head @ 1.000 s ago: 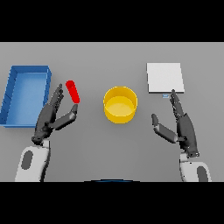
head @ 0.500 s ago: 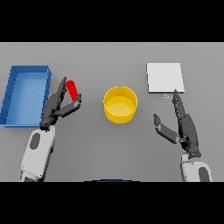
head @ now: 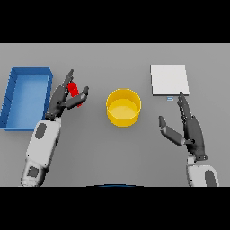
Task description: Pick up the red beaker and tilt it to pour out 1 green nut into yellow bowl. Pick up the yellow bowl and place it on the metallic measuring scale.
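The left hand [head: 63, 99] is reaching around the red beaker [head: 74, 93], its fingers straddling it: the long fingers are lying along the beaker's far-left side while the thumb is coming in from the right, so the beaker is sitting in the gap between them. The fingers are looking only partly curled, and I cannot tell for certain whether they are pressing on the beaker or just bracketing it; my judgement is that the grasp is not yet closed. The beaker's long axis is running from far-left to near-right, at an angle to the fingers, so closing the thumb across that axis is what the pick-up is turning on. This hand is clearly the nearer one to the beaker.

Just to the right of the left hand, the yellow bowl [head: 123, 107] is standing upright and showing nothing inside. Any green nut in the beaker is hidden from here. To the left of the hand, just beside it, the blue bin [head: 12, 97] is showing a bare floor.

Well to the right, the right hand [head: 187, 128] is hovering with straight, relaxed fingers, holding nothing. Just beyond its fingertips the metallic measuring scale [head: 168, 79] is lying flat and unloaded, so the bowl is sitting between the two hands
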You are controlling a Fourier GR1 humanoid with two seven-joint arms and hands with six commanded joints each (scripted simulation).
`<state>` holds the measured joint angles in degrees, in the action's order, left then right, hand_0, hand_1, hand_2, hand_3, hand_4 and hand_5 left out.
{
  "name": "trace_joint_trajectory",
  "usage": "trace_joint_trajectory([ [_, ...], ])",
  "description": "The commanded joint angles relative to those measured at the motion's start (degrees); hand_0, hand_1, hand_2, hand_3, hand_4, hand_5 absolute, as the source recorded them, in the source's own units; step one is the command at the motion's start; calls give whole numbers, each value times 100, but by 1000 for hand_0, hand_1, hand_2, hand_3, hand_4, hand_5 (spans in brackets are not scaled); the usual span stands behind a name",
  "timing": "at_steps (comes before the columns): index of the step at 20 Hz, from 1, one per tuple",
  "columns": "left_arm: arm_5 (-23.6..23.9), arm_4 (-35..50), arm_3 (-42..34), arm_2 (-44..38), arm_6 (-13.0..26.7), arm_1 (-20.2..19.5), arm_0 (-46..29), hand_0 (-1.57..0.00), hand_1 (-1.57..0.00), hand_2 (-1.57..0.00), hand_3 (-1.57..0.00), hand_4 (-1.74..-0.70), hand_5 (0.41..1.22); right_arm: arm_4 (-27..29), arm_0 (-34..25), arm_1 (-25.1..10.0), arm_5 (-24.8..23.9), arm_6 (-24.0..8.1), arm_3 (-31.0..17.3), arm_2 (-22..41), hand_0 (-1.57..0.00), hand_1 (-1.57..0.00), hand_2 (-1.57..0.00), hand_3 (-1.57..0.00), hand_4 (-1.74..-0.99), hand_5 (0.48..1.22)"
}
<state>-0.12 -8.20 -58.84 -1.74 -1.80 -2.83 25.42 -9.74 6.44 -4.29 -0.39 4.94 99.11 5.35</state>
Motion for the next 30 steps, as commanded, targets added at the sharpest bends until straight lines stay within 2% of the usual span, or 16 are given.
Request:
trace_joint_trajectory([
  [1,-23,15,92,-10,-39,25,67,1,1,1,1,-1322,710,5,22,20,20,54,-29,20,1,1,1,1,-1315,682],
  [4,-21,39,398,-92,-384,47,225,1,1,1,1,-1363,735,-41,-8,29,-33,-34,-69,9,1,1,1,1,-1298,682],
  [5,47,51,473,-141,-428,73,298,1,1,-30,-3,-1389,752,-60,-18,25,-60,-7,-49,2,1,1,1,1,-1295,683],
  [6,95,82,526,-185,-441,113,331,-81,-84,-122,-75,-1416,770,-78,-43,7,-53,-17,-86,2,1,1,1,1,-1291,684],
  [7,148,134,559,-228,-410,192,370,-253,-276,-307,-220,-1444,795,-63,-48,14,-66,19,-71,-12,1,1,1,1,-1289,684],
  [8,215,149,587,-267,-379,216,392,-458,-483,-501,-490,-1443,881,-56,-7,2,-42,69,-76,-8,1,1,1,1,-1286,685],
  [10,529,-81,748,-211,-425,259,444,-859,-875,-886,-879,-1439,1003,-8,-13,-39,-17,45,-38,-44,1,1,1,1,-1283,683],
  [12,579,-177,823,-222,-615,285,475,-1115,-1125,-1133,-1128,-1443,1082,-19,-7,0,-10,12,-85,-12,1,1,1,1,-1290,684],
  [14,575,-186,790,-261,-666,330,450,-1279,-1286,-1290,-1288,-1447,1132,-24,-93,23,2,-2,-86,18,1,1,1,1,-1293,682],
  [15,668,-250,805,-256,-739,366,464,-1338,-1343,-1347,-1344,-1506,1132,11,-60,7,28,19,-64,4,1,1,1,1,-1296,681],
  [16,699,-204,822,-299,-791,348,514,-1384,-1388,-1391,-1390,-1553,1129,16,-104,17,34,-16,-152,-2,1,1,1,1,-1303,682],
  [18,676,-67,777,-295,-897,368,511,-1452,-1454,-1456,-1455,-1621,1117,-72,-39,38,26,187,-127,74,1,1,1,1,-1288,679],
  [19,669,-25,679,-257,-923,362,490,-1475,-1478,-1479,-1478,-1645,1112,-90,-54,20,8,163,-179,48,1,1,1,1,-1281,676],
  [24,801,-40,89,-38,-787,147,504,-1540,-1540,-1541,-1541,-1709,1097,-142,-72,-30,-18,137,-120,42,1,1,1,1,-1255,672],
  [27,787,-418,-345,400,-320,-102,617,-1555,-1555,-1556,-1555,-1725,1107,-259,30,-1,-56,263,-39,128,1,1,1,1,-1249,679],
  [30,472,-1059,-628,1132,190,-475,758,-1563,-1563,-1563,-1563,-1733,1121,-422,-11,-21,-130,94,0,168,1,1,1,1,-1243,691],
])
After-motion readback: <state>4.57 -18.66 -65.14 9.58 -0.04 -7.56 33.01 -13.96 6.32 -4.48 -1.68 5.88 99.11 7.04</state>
